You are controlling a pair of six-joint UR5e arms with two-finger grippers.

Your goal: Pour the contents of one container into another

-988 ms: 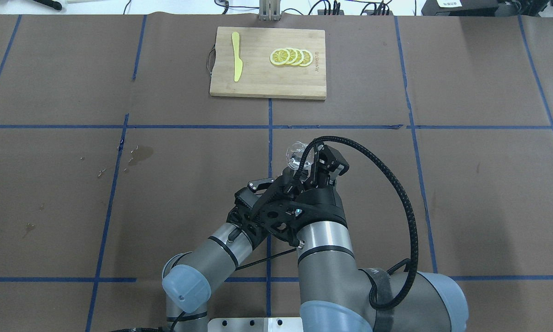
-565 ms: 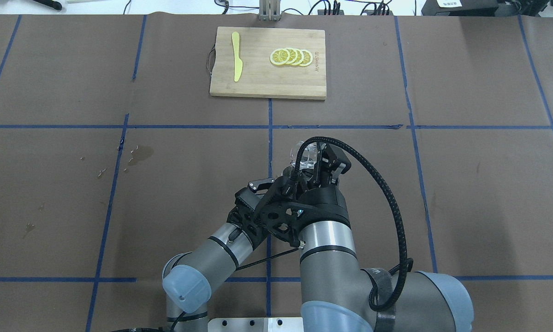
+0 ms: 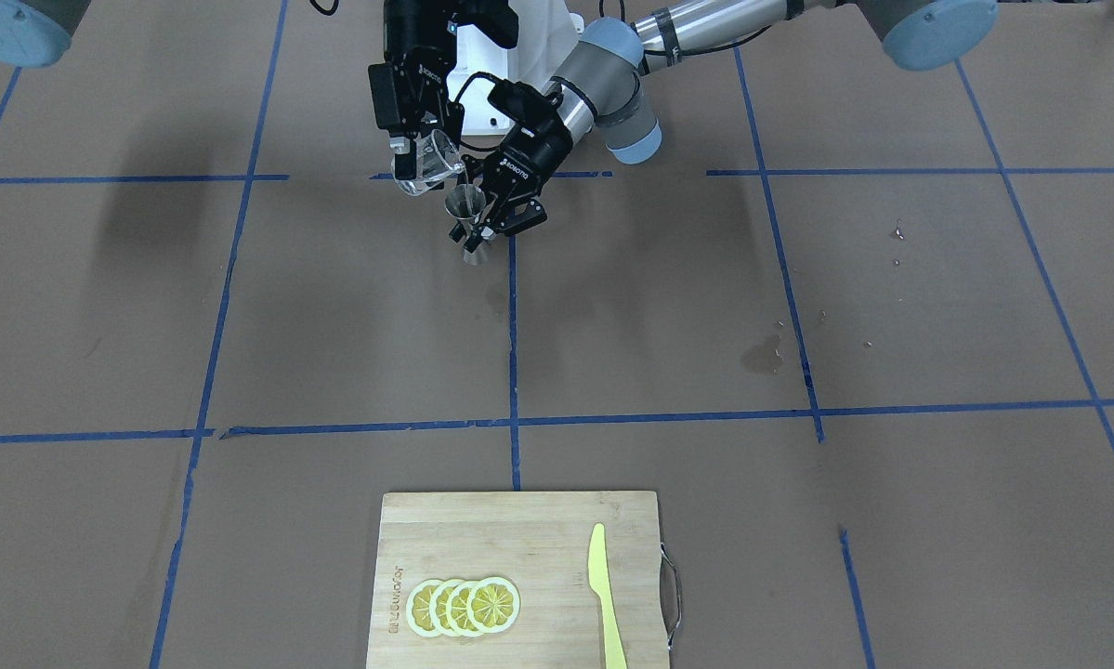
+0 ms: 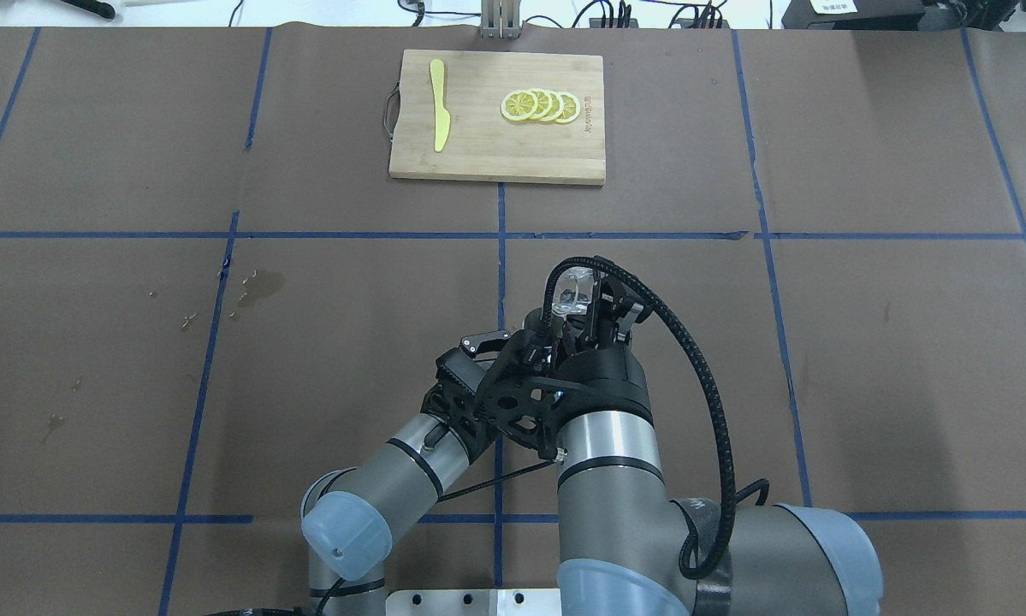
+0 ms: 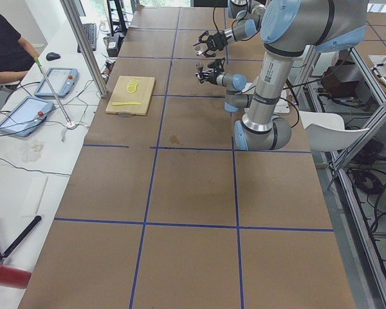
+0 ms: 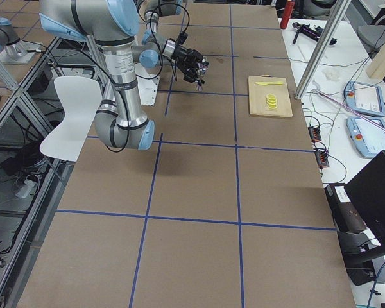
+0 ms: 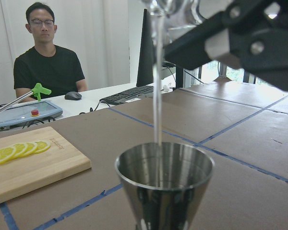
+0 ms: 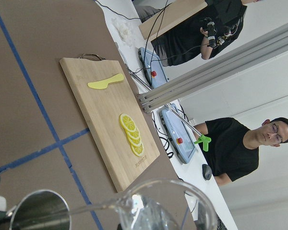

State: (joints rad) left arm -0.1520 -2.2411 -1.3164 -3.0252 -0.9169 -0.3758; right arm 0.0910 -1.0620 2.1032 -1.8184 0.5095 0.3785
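At the robot's end of the table, the right gripper (image 3: 422,153) pinches the tilted glass cup (image 3: 429,167) just above the steel jigger (image 3: 466,201). The left gripper (image 3: 479,226) clamps the jigger at its waist, and a thin clear stream (image 7: 157,86) falls into its bowl. Across the table lie a cutting board (image 4: 495,158), lemon slices (image 4: 540,105) and a yellow knife (image 4: 438,107). From overhead the right wrist hides the jigger. Since a second ago, that wrist has rolled further and its black cable (image 4: 718,402) now arches over the cup.
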